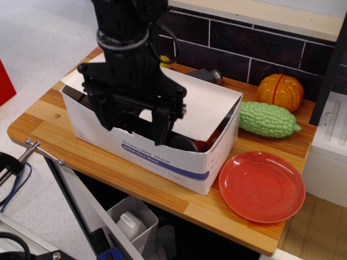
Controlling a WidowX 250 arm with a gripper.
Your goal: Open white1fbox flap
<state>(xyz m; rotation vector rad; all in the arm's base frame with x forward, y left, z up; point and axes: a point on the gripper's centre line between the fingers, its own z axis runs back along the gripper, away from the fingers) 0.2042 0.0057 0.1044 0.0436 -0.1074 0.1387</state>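
Gripper [133,127] hangs over the white1fbox [162,154], its jaws spread apart. I see the flap [209,108] lying down over the box.

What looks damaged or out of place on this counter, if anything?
The white1fbox has a ragged, torn top edge on its front wall, just below the gripper. The flap lies sunk at a slant over the opening, with dark items showing beneath. The red plate, green gourd and pumpkin look undisturbed.

The box [162,149] is sitting left on the table [135,181], the gripper [133,127] hanging over it. The plate [262,187] is lying right of it, with the gourd [268,119] and pumpkin [280,92] lying farther back.
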